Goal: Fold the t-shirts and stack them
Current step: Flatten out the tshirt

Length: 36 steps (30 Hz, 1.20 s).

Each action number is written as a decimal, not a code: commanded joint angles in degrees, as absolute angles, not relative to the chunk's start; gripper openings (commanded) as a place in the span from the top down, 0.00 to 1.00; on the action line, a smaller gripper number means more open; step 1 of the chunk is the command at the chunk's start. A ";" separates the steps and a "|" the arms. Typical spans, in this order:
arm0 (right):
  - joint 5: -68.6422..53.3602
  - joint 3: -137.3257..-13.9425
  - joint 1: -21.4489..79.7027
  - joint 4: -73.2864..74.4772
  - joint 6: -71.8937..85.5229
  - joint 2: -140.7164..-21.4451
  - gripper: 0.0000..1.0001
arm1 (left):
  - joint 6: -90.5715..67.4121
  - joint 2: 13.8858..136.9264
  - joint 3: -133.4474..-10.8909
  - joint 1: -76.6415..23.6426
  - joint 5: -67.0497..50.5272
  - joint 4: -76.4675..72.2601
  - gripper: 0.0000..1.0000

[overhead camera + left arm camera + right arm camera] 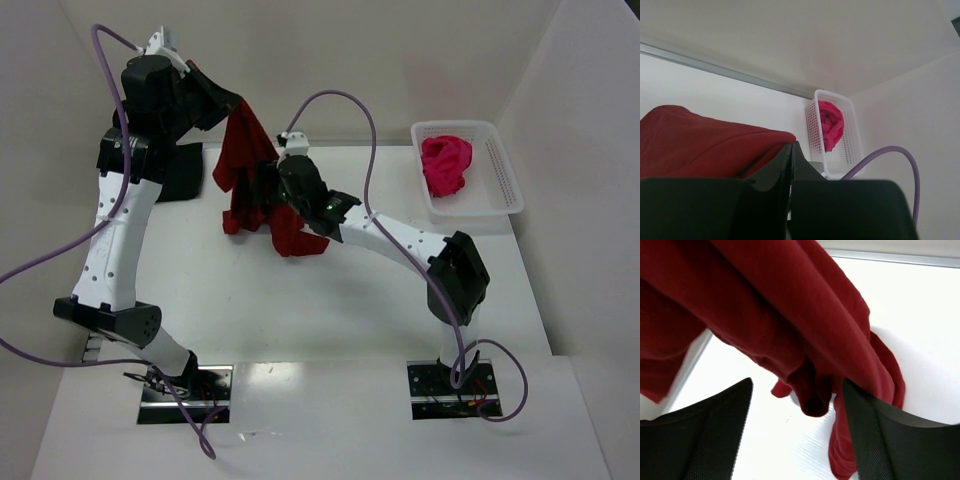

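My left gripper (228,103) is raised high at the back left and shut on a corner of the dark crimson t-shirt (250,170), which hangs down with its lower end on the table. In the left wrist view the jaws (791,147) are pressed together with the red cloth (705,145) bunched beside them. My right gripper (268,190) is open against the hanging shirt; its wrist view shows cloth (790,315) hanging between the spread fingers (870,430). The magenta-pink t-shirt (445,165) lies bunched in the basket. The black t-shirt (182,172) lies flat at the back left, partly hidden by my left arm.
The white lattice basket (500,190) stands at the back right by the wall; it also shows in the left wrist view (852,145). White walls close the table at the back and both sides. Purple cables loop over both arms.
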<state>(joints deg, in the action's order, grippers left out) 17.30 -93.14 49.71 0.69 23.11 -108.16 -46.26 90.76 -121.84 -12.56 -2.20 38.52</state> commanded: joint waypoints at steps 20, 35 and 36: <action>18.11 -102.12 48.60 -6.94 21.45 -109.16 0.99 | -44.91 86.92 -116.81 -11.69 -4.83 32.43 1.00; 21.27 -93.60 40.62 6.75 18.29 -86.68 0.99 | -36.58 86.92 -109.35 -3.78 -7.65 30.24 0.26; 21.27 -94.13 40.61 7.99 17.76 -85.70 0.99 | -35.95 86.92 -108.73 -3.78 -7.65 30.23 0.15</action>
<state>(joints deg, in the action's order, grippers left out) 18.92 -93.08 43.64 4.58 19.81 -95.50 -39.75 88.55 -111.70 -4.62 -5.54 33.65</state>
